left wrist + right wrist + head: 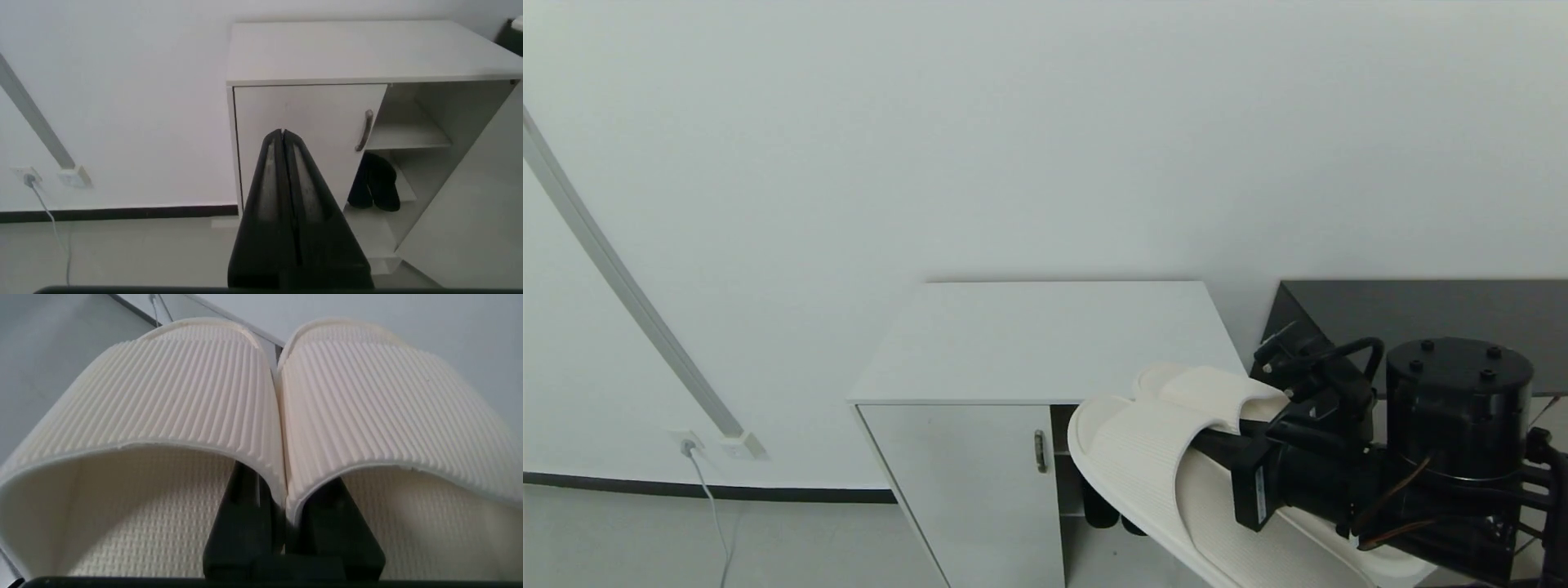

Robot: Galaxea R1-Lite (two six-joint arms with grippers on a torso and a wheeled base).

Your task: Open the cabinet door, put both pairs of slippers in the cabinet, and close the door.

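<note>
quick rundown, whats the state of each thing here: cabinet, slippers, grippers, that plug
left door: closed
right compartment: open, shelves showing
dark slippers: already inside, on a lower shelf
white slippers: held side by side, in front of the cabinet, not yet in
right gripper: shut on the white slippers
left gripper: shut, empty
plug: in the wall socket

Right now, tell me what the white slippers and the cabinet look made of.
The white slippers: likely soft fabric or foam, matte; ribbed straps, waffle-textured insoles. The cabinet: probably laminated board, smooth matte white; flat panels, metal-looking handle.
</note>
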